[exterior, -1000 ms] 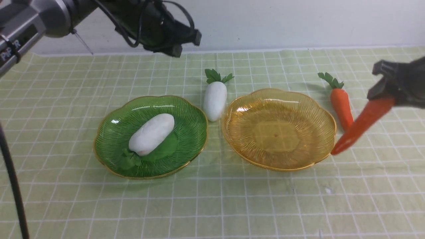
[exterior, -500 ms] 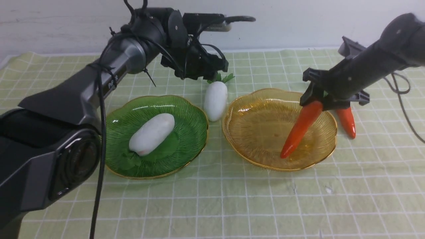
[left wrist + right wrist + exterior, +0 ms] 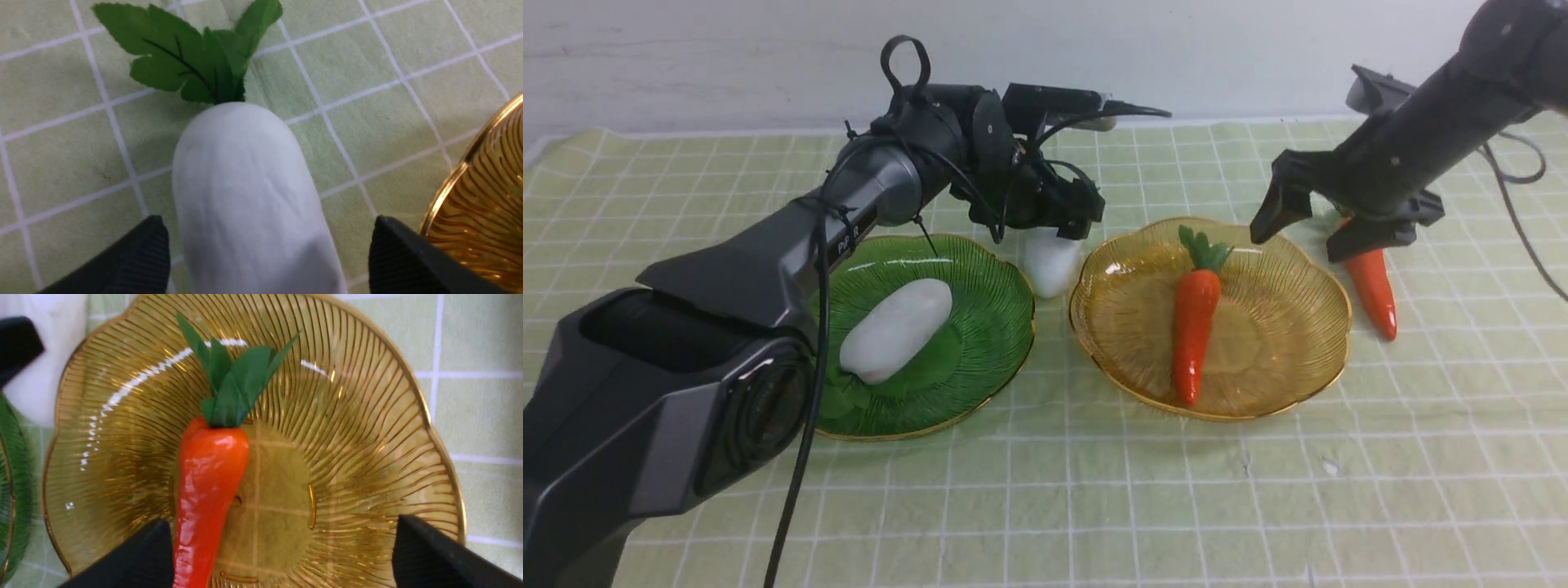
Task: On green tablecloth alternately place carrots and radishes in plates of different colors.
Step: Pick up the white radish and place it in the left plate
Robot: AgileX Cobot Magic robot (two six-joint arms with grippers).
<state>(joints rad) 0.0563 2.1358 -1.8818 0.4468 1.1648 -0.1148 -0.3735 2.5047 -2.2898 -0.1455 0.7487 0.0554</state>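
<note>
On the green tablecloth (image 3: 1094, 490), the green plate (image 3: 980, 327) holds one white radish (image 3: 896, 329). A second radish (image 3: 1049, 265) (image 3: 245, 196) lies on the cloth between the plates. My left gripper (image 3: 1062, 227) (image 3: 265, 253) stands open low over it, a finger on each side, not touching. The amber plate (image 3: 1274, 327) (image 3: 359, 437) holds a carrot (image 3: 1194, 327) (image 3: 208, 486), leaves pointing away. Above that plate's far right rim my right gripper (image 3: 1298, 229) (image 3: 286, 555) hangs open and empty. Another carrot (image 3: 1372, 290) lies on the cloth to the right.
The amber plate's gold rim (image 3: 482, 196) sits close beside my left gripper's inner finger. The green plate's edge (image 3: 12, 490) shows in the right wrist view. A pale wall runs along the cloth's far edge.
My right gripper carried the carrot over the amber plate, opened and let it drop; it now lies in the plate. My left arm swung in and down over the loose radish, jaws opening.
</note>
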